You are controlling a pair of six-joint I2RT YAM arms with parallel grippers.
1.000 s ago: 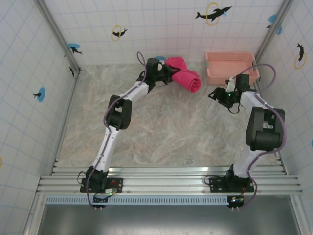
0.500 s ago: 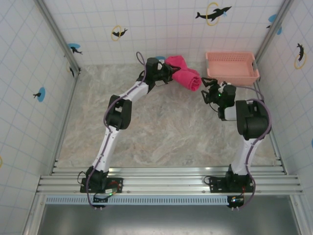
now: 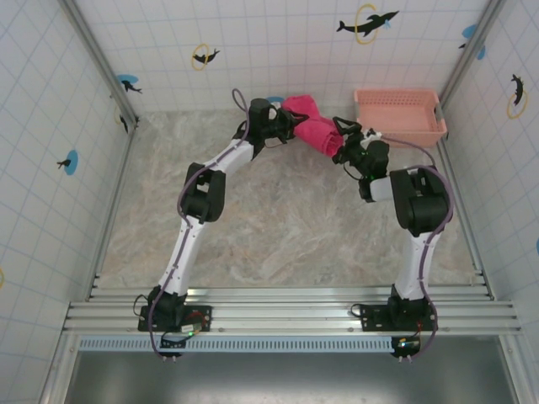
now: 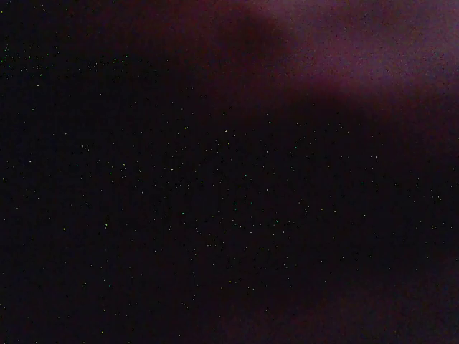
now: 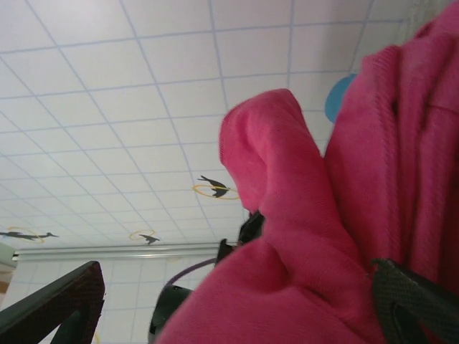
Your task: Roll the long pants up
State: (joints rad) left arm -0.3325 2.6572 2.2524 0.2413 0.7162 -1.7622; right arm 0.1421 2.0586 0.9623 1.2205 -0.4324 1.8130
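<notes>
**Rolled pants between two hands at the far side of the table**

The bright magenta-red soft cloth long pants (image 3: 316, 131) are bunched into a thick, short roll. The left hand (image 3: 285, 126) is closed on the roll's end, with the cloth sticking out past its fingertips toward the right hand (image 3: 344, 140). The picture from the left wrist is close to black, with only a faint reddish cast in its upper right corner, so the fingers themselves cannot be made out there.

The right hand meets the opposite end of the roll. Seen from its own wrist, the right hand (image 5: 237, 287) has its two dark fingers (image 5: 412, 304) spread wide, one at each lower corner. The long pants (image 5: 287, 215) bulge down into the gap between them (a rounded fold stands up just left of the main mass). The cloth lies against the finger on the right side, and the finger on the left stands clear of it.

Just beyond the right hand, on the side away from the left hand, sits a pale salmon-pink plastic basket (image 3: 396, 93) with slatted walls. It is near the roll but does not touch it. The marbled grey table (image 3: 278, 223) lies below both hands, and white tiled walls (image 5: 107, 107) with small dolphin stickers stand behind the cloth.
</notes>
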